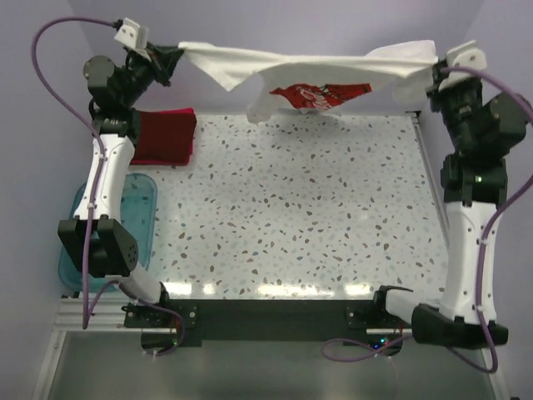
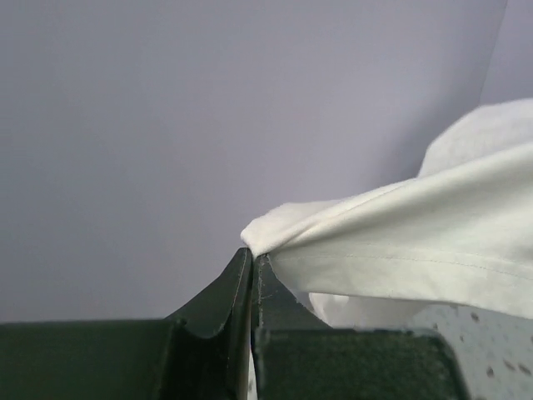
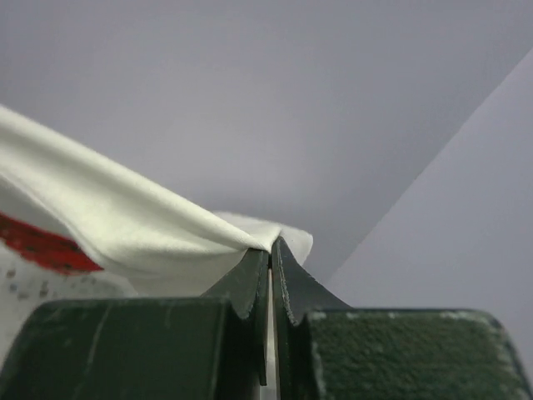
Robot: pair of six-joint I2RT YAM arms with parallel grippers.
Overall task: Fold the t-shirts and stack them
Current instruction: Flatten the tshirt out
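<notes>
- The counter is a white slab flecked with brown and grey chips. A band of glare runs along its near edge, just ahead of the black base plate that carries both arms.
- Plain pale lilac walls close in the far side and both flanks. In the right wrist view two of them meet in a corner.
- The cream-white t-shirt hangs in the air above the counter's far edge, strung between the two arms. Its upper edge is nearly taut and its middle sags.
- The red print shows on the drooping part. Whether the lowest fold touches the counter cannot be told.
- The left jaws are pressed together on a bunched corner of the t-shirt at the far left, with the cloth pinched right at their tips.
- The right jaws are likewise clamped tight on the opposite corner at the far right.
- A folded dark red shirt lies flat on the counter's far left corner, partly covered by the left arm.
- A clear teal tub sits at the counter's left edge, partly hidden behind that arm.
- Purple cables loop out from both arms.
</notes>
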